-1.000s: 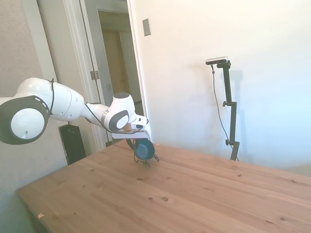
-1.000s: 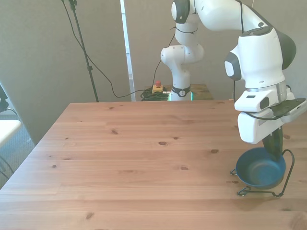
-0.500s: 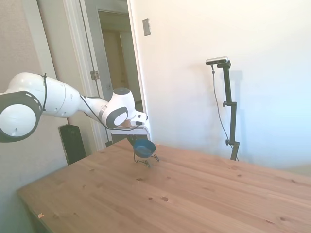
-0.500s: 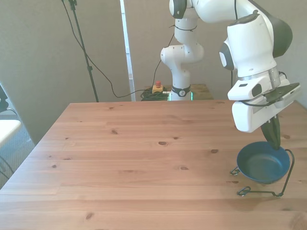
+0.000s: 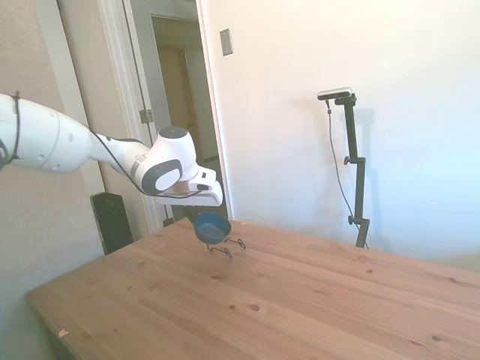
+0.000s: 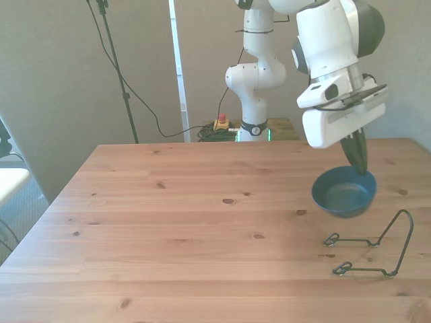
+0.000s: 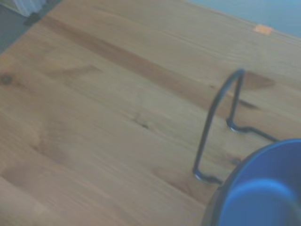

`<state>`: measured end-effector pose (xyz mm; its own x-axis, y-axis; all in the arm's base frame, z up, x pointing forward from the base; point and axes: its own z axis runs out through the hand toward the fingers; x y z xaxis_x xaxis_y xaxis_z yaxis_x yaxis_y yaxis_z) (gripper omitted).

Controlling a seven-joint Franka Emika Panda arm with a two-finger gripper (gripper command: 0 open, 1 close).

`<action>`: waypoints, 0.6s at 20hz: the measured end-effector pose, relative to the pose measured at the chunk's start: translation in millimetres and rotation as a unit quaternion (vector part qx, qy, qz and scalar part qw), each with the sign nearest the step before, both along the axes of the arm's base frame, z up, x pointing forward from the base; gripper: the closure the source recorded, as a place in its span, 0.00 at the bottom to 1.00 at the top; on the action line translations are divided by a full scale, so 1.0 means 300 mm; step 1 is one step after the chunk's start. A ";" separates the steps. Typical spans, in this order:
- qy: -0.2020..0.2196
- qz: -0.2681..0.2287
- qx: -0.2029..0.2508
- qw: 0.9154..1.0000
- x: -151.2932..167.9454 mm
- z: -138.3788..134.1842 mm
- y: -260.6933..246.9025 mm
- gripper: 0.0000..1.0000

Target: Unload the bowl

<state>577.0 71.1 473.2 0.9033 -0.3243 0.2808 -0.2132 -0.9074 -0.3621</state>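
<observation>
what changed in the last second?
The gripper, shut on the bowl, lifted it out of the rack and carried it up and toward the front view's left. The bowl went from tilted on edge to nearly level. The rack stayed put on the table.

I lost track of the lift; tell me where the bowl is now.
In the front view the bowl hangs in the gripper toward the right, above the table and clear of the wire rack.
</observation>
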 end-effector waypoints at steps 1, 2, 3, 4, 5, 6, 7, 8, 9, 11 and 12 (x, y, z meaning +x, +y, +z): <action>0.003 -0.008 -0.013 1.000 -0.047 -0.006 -0.013 1.00; 0.008 -0.013 -0.026 1.000 -0.095 -0.017 -0.024 1.00; 0.013 -0.019 -0.039 0.999 -0.143 -0.030 -0.034 1.00; 0.018 -0.024 -0.051 0.998 -0.189 -0.045 -0.042 1.00; 0.023 -0.031 -0.063 0.997 -0.229 -0.060 -0.053 1.00; 0.028 -0.038 -0.073 0.996 -0.266 -0.073 -0.068 1.00; 0.032 -0.045 -0.082 0.995 -0.296 -0.084 -0.086 1.00; 0.035 -0.054 -0.091 0.994 -0.322 -0.095 -0.111 1.00; 0.038 -0.061 -0.099 0.993 -0.344 -0.105 -0.135 1.00; 0.046 -0.074 -0.116 0.989 -0.377 -0.131 -0.186 1.00; 0.051 -0.081 -0.126 0.987 -0.390 -0.150 -0.209 1.00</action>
